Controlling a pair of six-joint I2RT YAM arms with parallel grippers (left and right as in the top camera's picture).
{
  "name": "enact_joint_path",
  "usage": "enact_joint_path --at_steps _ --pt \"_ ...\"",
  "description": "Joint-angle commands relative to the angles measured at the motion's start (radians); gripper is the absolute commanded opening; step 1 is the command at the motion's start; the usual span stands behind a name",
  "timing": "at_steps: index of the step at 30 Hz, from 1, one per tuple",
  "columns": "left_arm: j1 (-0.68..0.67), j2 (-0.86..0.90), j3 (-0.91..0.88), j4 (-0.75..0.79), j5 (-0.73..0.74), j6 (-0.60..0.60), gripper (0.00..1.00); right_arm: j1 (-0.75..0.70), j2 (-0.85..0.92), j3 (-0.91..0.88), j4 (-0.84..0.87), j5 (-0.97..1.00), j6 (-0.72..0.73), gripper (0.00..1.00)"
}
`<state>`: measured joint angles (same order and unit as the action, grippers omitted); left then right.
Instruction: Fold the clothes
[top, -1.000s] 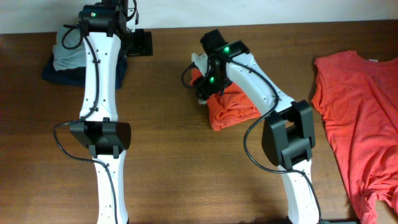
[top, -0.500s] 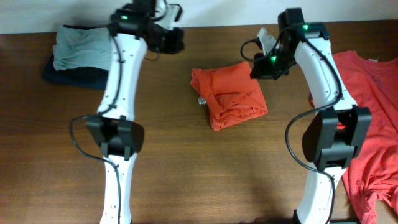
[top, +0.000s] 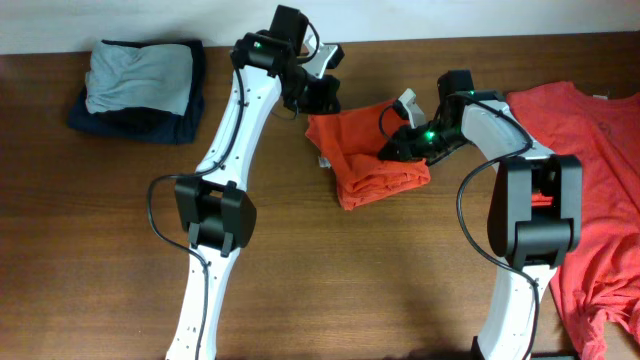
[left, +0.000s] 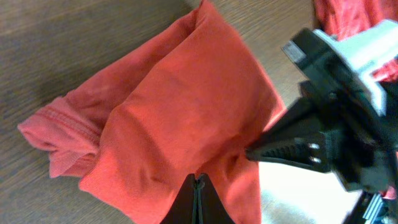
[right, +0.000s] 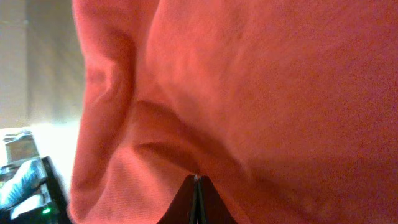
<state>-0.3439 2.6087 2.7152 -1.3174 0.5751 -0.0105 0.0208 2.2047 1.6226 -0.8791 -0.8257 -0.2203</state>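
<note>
Where the left pincer (left: 199, 178) hovers above the cloth, its jaws are clenched to a point. The tips are in the air above the folded orange-red T-shirt (left: 174, 106); no fabric is nipped between them. The right pincer (right: 196, 178) is likewise clenched, its tips against a fold of the same shirt, and a hold on the fabric is undetermined. Seen from overhead, the left pincer stands at that shirt's far left corner and the right pincer at its right edge. The shirt lies mid-width on the wooden counter (top: 300, 270), toward the far side. A second orange-red T-shirt (top: 580, 170) lies spread at the counter's right end, apart from the first. A grey garment (top: 140, 75) rests upon a dark blue garment (top: 135, 125) at the far left.
</note>
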Motion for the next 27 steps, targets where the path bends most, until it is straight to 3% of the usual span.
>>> enact_joint_path --at_steps 1,6,10,19,27 --pt "0.0 0.066 0.002 -0.023 -0.053 0.016 0.01 -0.002 0.008 -0.01 -0.043 -0.051 -0.008 0.04" --pt "0.001 0.141 0.002 -0.026 -0.144 0.016 0.01 -0.002 0.008 -0.01 -0.158 -0.003 -0.011 0.04" --pt "0.001 0.174 0.002 -0.026 -0.286 0.016 0.0 -0.002 0.008 -0.04 -0.15 0.1 -0.011 0.04" --pt "0.003 0.188 0.048 -0.025 -0.283 0.015 0.0 -0.002 0.004 -0.147 -0.061 0.097 -0.008 0.04" --pt "0.004 0.106 0.353 -0.115 -0.193 0.003 0.0 -0.002 -0.041 -0.026 -0.242 -0.039 -0.083 0.04"
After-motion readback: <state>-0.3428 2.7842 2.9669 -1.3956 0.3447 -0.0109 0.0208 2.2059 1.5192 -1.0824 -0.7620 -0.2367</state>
